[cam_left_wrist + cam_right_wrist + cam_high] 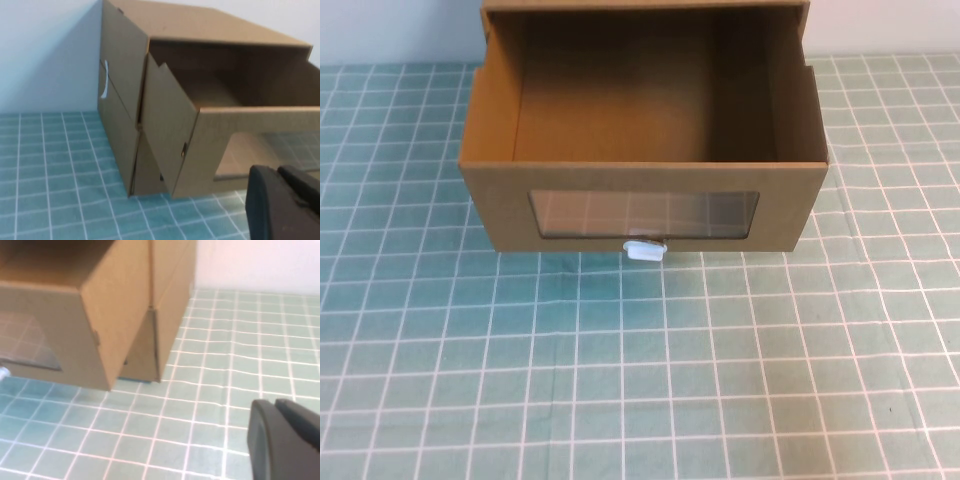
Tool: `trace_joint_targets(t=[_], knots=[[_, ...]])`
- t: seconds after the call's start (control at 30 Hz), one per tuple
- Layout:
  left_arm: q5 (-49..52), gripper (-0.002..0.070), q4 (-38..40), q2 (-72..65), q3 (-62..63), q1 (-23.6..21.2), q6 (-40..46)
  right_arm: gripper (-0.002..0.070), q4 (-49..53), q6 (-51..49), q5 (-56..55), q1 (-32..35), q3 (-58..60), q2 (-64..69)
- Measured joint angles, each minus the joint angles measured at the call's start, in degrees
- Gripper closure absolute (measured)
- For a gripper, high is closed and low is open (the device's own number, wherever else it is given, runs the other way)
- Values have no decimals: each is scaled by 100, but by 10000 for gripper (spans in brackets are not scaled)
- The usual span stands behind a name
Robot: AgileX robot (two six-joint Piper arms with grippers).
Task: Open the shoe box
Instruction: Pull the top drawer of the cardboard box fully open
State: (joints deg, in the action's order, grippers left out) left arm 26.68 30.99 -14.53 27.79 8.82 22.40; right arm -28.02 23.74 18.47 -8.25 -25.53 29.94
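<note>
1 cardboard shoe box (645, 200) sits at the far middle of the table (640, 380), which is covered by 1 teal mat with a white grid, close to the pale wall. It is a drawer-type box in 2 parts. The outer sleeve (200, 22) is at the back, and the drawer (490, 120) stands slid out toward the robot, its brown inner floor showing from above. The drawer front carries 1 clear window (645, 214) and 1 small white pull tab (644, 249) at its lower edge.

The 2 grippers show only in their own wrist views. The left gripper (280, 172) hangs low over the mat near the drawer's left front corner, apart from the cardboard, and whether it is open or closed cannot be told. The right gripper (276, 404) hangs over the mat off the box's right side, fully closed and gripping nothing.
</note>
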Motion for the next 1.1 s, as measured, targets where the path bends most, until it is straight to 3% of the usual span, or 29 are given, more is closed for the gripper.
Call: trace_joint_targets(t=[0.23,0.47,0.93,1.1], knots=[[2,680,0,47,-282,0,-9,689,-70,11,-578,0,693,-972],[11,680,0,56,-354,0,-9,689,-70,22,-567,0,736,-1052],[-12,680,-36,56,-369,0,-9,689,-70,22,187,0,739,-1073],[-581,680,-1448,307,-690,0,-9,689,-70,22,515,0,739,-1073]])
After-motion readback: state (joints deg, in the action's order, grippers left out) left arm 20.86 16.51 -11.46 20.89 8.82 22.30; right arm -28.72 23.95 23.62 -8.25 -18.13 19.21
